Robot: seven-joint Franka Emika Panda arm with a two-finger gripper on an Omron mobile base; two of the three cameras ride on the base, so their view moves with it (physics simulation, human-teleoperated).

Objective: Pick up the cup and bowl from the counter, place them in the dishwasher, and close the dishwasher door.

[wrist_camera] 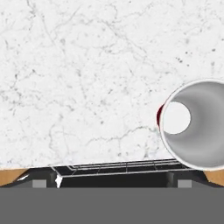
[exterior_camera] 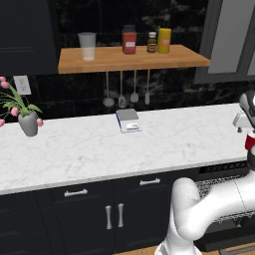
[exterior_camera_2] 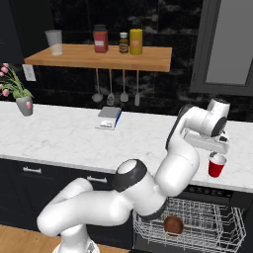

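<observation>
The red cup (exterior_camera_2: 216, 167) stands upright on the white marble counter (exterior_camera_2: 74, 138) near its front edge, right above the dishwasher (exterior_camera_2: 212, 193). My gripper (exterior_camera_2: 213, 152) hangs just over the cup, open and empty. In the hand view the cup's white inside (wrist_camera: 197, 124) lies right of centre, beside my gripper (wrist_camera: 109, 183), whose tips stand far apart. The dark-brown bowl (exterior_camera_2: 173, 225) sits in the pulled-out wire rack (exterior_camera_2: 207, 227). The dishwasher door is open. At the right edge of the left base view a sliver of the cup (exterior_camera: 250, 142) shows.
A small scale (exterior_camera_2: 109, 117) lies mid-counter and a grey vase with pink flowers (exterior_camera_2: 23, 105) stands at the far left. The wooden shelf (exterior_camera_2: 99, 57) above carries a tumbler, jars and hanging utensils. Navy cabinets (exterior_camera: 99, 209) run below the counter.
</observation>
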